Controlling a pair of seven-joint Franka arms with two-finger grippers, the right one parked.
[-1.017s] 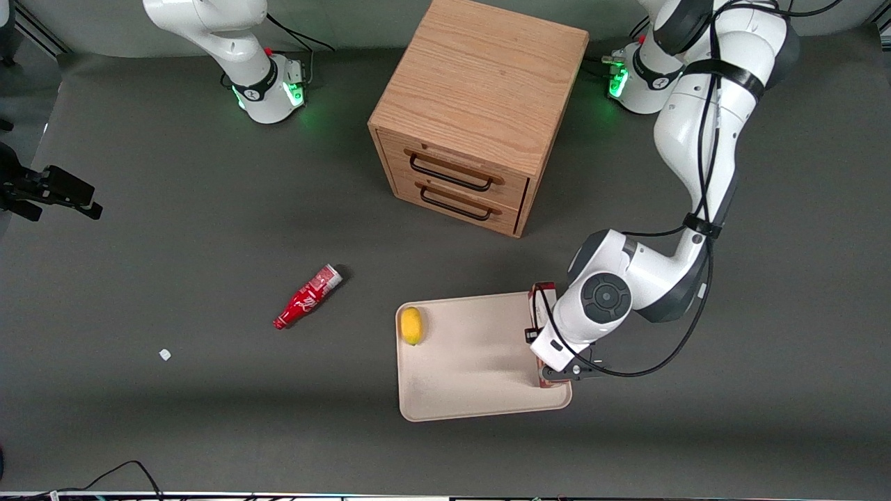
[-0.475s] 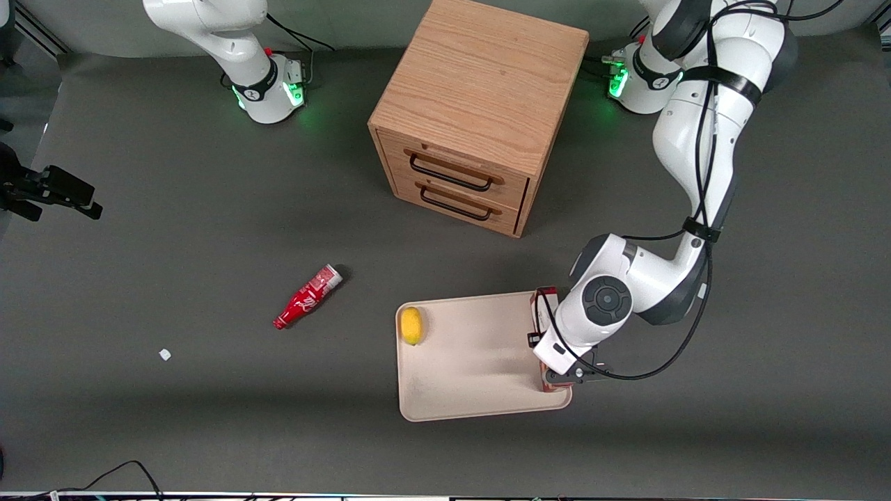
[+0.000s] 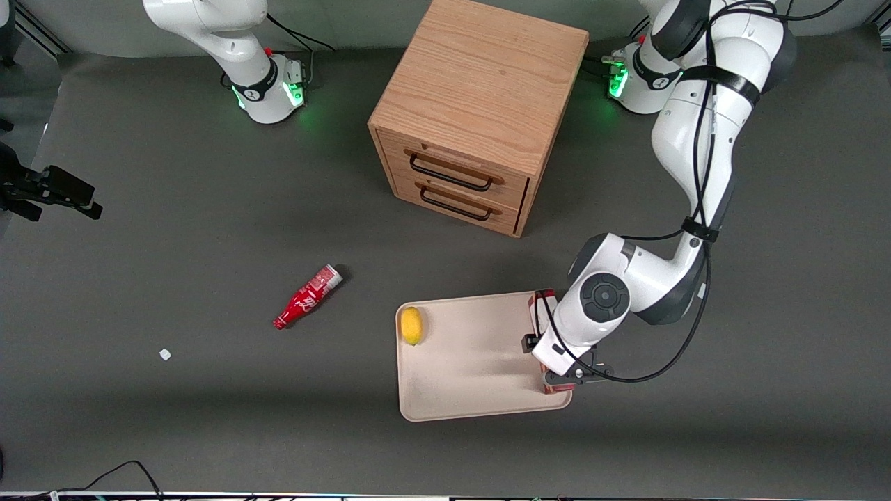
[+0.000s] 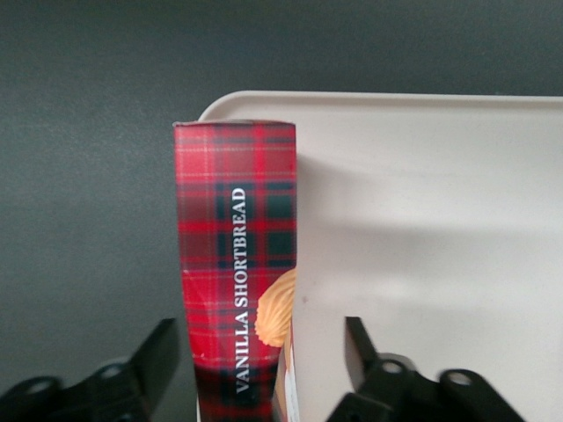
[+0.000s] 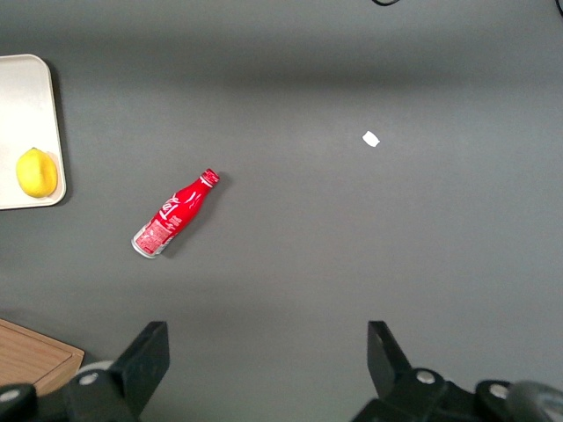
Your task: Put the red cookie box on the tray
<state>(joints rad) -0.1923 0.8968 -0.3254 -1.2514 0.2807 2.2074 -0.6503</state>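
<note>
Jaws spread wide and clear of the red cookie box, the gripper hovers above it, the box on edge along the tray rim toward the working arm's end of the desk, seemingly just released

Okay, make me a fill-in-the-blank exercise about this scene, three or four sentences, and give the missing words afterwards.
1. The yellow fruit on the tray is a ____.
2. The red cookie box reads "VANILLA ____".
3. The pincer straddles the box with its fingers ____, not touching it.
4. The wooden cabinet has ____ drawers.

Missing words: lemon; SHORTBREAD; open; two
</note>
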